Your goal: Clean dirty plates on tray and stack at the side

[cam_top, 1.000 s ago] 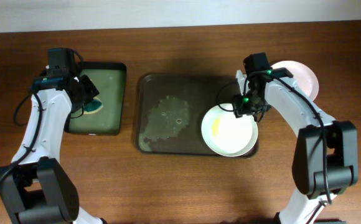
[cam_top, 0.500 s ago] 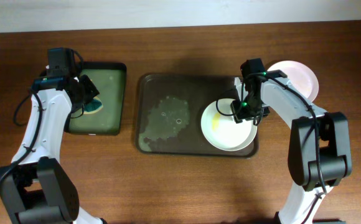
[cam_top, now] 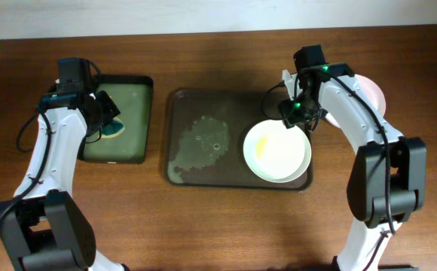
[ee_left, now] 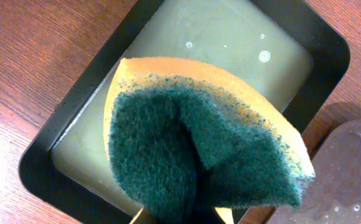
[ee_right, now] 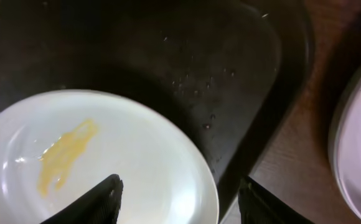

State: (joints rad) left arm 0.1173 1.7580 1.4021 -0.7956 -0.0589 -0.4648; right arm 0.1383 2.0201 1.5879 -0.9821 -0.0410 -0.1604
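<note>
A white plate with a yellow smear lies flat on the right side of the dark brown tray. It also shows in the right wrist view. My right gripper is open and empty above the plate's far right rim. A second, pale pink plate lies on the table to the right of the tray, partly hidden by my right arm. A third plate does not show. My left gripper is shut on a green and yellow sponge above the small black tray.
The small black tray with a green inside stands left of the brown tray and holds pale liquid. Wet soapy marks cover the brown tray's left half. The brown tray's corner shows in the left wrist view.
My right gripper has pulled back from the plate toward the tray's far edge. The plate has shifted slightly inward and lies flat on the tray. The left arm has not moved.
</note>
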